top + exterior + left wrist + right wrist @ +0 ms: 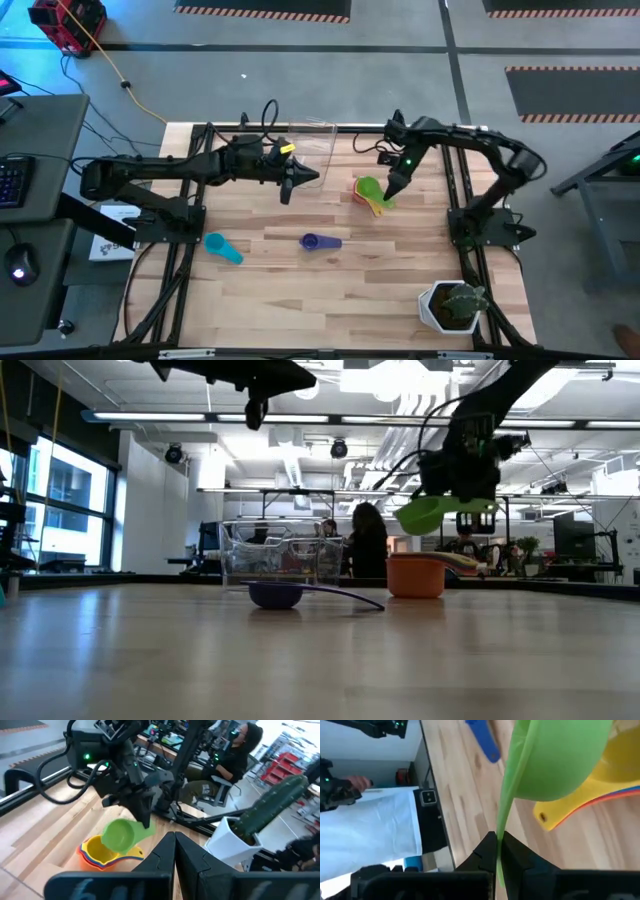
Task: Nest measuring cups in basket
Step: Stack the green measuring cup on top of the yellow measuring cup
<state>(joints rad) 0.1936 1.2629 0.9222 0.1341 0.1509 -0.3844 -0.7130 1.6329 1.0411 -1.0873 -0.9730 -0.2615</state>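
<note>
Purple cup (275, 595), right pincer (391, 190) gripping green cup (370, 189)

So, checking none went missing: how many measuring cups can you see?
6, maybe more hidden: green cup in the right pincer, yellow cup nested in a blue and an orange-red cup beneath, purple cup mid-table, teal cup further left.

Occlusions and cut-offs, green-cup lift

Nested cups (362, 194): mostly covered by the green cup (371, 190) in the high view, so only yellow and orange-red rims show; count of cups in the stack cannot be told. Basket (282, 558): contents unreadable through the clear walls in the low view. Right wrist view: green cup runs off the picture's edge. Low view: both arms cut off at the upper edge, teal cup (224, 247) barely visible at the left border.
</note>
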